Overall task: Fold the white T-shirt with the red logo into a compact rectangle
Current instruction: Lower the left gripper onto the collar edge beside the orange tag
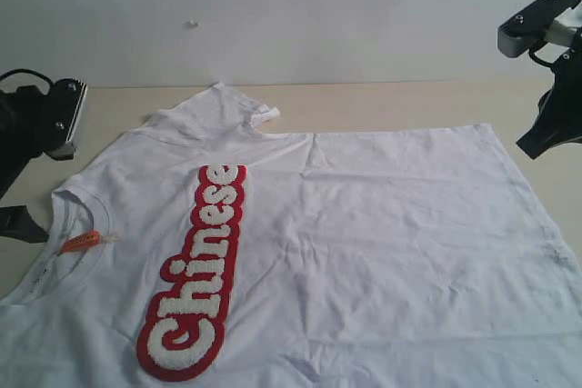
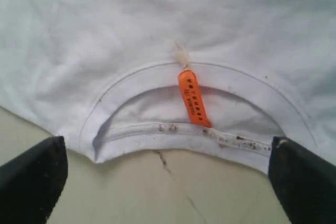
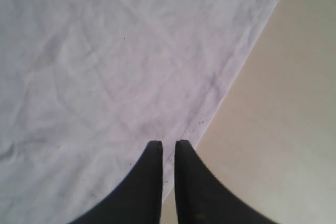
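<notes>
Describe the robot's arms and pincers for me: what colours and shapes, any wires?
Mostly matte black. The left arm and right arm each carry a silver-grey metal block with small screws. A thin black cable arcs over the left one. The left gripper has broad, blunt black fingers; the right gripper has slim, tapering ones. No markings visible.

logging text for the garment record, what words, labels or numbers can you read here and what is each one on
"Chinese": puffy white letters on the red logo, on the chest of the white T-shirt.
Small dark print along the orange neck tag: too small and blurred to read.
No other words, numbers or signs can be seen in any view.
</notes>
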Action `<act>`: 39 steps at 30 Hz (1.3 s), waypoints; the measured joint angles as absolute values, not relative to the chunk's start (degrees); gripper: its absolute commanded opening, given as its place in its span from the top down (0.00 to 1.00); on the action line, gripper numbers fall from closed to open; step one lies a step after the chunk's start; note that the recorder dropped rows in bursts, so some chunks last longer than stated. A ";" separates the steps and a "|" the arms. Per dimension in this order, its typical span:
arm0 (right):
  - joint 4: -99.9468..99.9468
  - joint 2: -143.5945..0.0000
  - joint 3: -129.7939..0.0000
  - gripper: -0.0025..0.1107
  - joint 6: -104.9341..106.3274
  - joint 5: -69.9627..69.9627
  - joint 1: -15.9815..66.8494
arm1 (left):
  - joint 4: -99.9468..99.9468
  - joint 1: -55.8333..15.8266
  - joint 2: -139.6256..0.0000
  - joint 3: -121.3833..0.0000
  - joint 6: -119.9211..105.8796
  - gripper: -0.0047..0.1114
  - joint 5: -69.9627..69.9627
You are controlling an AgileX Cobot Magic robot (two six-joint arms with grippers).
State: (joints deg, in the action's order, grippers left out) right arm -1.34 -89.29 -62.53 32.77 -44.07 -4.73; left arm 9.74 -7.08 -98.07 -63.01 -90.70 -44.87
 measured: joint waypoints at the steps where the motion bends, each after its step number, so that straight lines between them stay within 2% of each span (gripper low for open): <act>1: -1.34 -89.29 -62.53 0.88 32.77 -43.93 -4.73 | 10.35 -6.81 -98.22 -63.90 -91.58 0.06 -45.70; 10: -1.34 -89.29 -62.53 0.88 33.88 -43.46 -4.73 | 5.39 -6.40 -103.94 -70.42 -94.12 0.06 -57.80; 17: -1.34 -89.92 -62.53 0.88 36.66 -42.04 -4.73 | 8.26 -5.79 -114.88 -70.42 -98.26 0.06 -56.29; 28: -1.34 -90.04 -62.53 0.88 36.85 -41.72 -4.73 | 8.24 -4.02 -117.46 -70.46 -97.03 0.06 -49.68; 39: -1.34 -90.04 -62.53 0.88 38.89 -41.83 -4.73 | 5.49 -3.82 -117.93 -71.15 -94.25 0.06 -50.88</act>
